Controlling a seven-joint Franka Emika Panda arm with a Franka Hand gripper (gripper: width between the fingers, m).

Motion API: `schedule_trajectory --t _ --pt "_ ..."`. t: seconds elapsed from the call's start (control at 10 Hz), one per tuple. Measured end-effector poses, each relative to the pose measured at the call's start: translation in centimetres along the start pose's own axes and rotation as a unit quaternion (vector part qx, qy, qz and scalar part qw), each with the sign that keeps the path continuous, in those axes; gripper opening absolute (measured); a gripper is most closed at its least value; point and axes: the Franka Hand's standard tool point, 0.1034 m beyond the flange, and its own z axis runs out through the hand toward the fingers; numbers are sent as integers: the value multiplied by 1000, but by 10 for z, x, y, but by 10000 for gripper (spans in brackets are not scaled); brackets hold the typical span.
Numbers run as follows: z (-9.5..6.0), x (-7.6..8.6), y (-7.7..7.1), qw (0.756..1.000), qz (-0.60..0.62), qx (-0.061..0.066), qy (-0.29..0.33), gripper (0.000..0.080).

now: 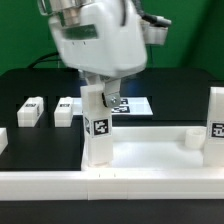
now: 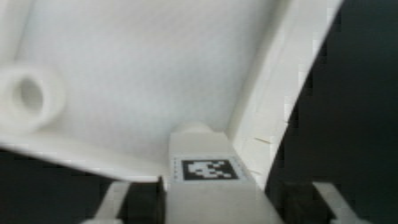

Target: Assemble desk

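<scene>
I see the black tabletop filling the exterior view. The white slab lies across it from 6 to 3 o'clock of the picture. The gripper hangs at the centre. Its fingers pinch the held leg from both sides. That leg stands upright at the slab's 9 o'clock end, tag facing me. I cannot tell whether its foot touches the slab. The marker board lies flat at 1 o'clock of the held leg. A second leg stands upright at the slab's 3 o'clock end. At 10 o'clock of the held leg, one loose leg and another loose leg lie side by side, apart. In the wrist view a round socket in the slab sits clear of the held leg.
</scene>
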Motion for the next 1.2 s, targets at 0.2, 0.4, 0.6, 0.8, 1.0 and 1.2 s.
schedule_trajectory --t 0.2,0.4,0.6,0.8,1.0,1.2 --pt "0 2 -1 996 86 22 -17 300" --pt "1 -1 -1 997 69 21 -17 300" --pt "-2 2 0 994 -110 5 0 364" --pt "-2 0 0 978 -208 -3 0 543" --pt "-1 1 1 959 -282 -4 -1 643" --pt "-3 4 -3 901 -433 -33 22 648"
